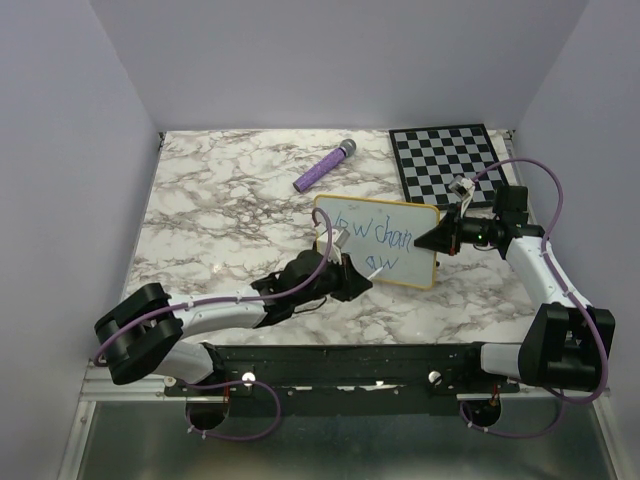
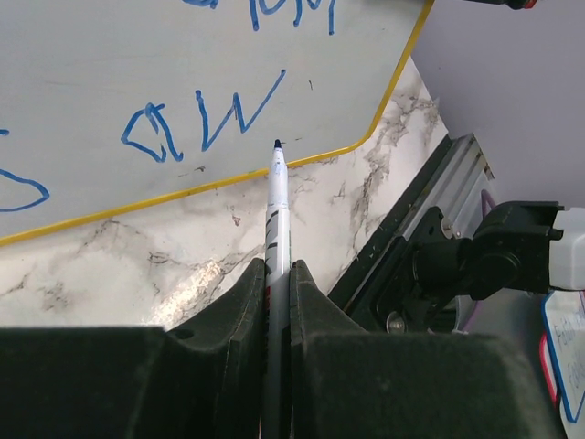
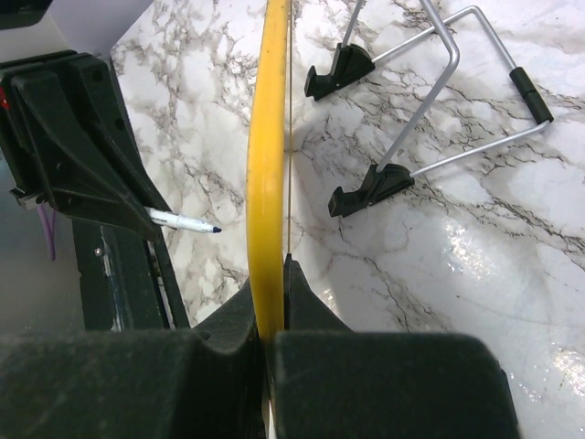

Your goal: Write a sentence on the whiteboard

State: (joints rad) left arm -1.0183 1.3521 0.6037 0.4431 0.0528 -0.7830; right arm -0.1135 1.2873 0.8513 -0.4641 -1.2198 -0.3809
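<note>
Where the top view looks down, the whiteboard (image 1: 372,225), white with a thin yellow frame and rounded corners, stands tilted on the marble-patterned table (image 1: 220,200); the sentence (image 1: 385,238) runs in two lines of thin blue strokes.

Left wrist view: left gripper (image 2: 277,270) clamped on a marker pen (image 2: 277,206), tip by the lower frame, under "aw".

Right wrist view: right gripper (image 3: 272,311) pinching the yellow frame, seen edge-on; wire stand (image 3: 439,82) with black feet beside it.

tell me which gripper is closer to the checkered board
Right. The right gripper, clamped on the whiteboard, sits in front of the checkered board; the left gripper, holding the pen, is farther left.
</note>
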